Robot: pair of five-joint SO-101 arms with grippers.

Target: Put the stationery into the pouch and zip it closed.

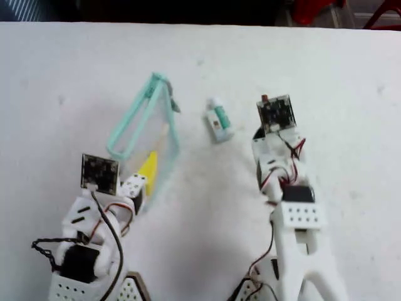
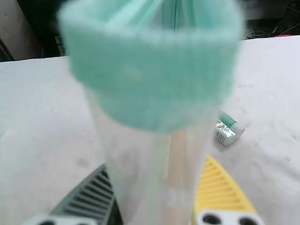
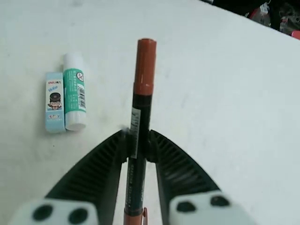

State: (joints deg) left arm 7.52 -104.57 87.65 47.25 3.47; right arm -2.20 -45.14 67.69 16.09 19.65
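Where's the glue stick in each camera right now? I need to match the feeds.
High view: glue stick near the centre, beside the pouch, not touching it.
Left wrist view: glue stick beyond the held pouch, lying flat.
Right wrist view: glue stick off to one side of the held pen.
Shared landmark: the eraser lying alongside it.

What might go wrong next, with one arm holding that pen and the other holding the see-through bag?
1. The marker sticks far out beyond the right gripper, so it may pivot or snag on the rim of the pouch.
2. The left gripper pinches the soft pouch at one end; a push could fold its mouth shut.
3. The glue stick and eraser lie side by side, so grabbing one may knock the other.
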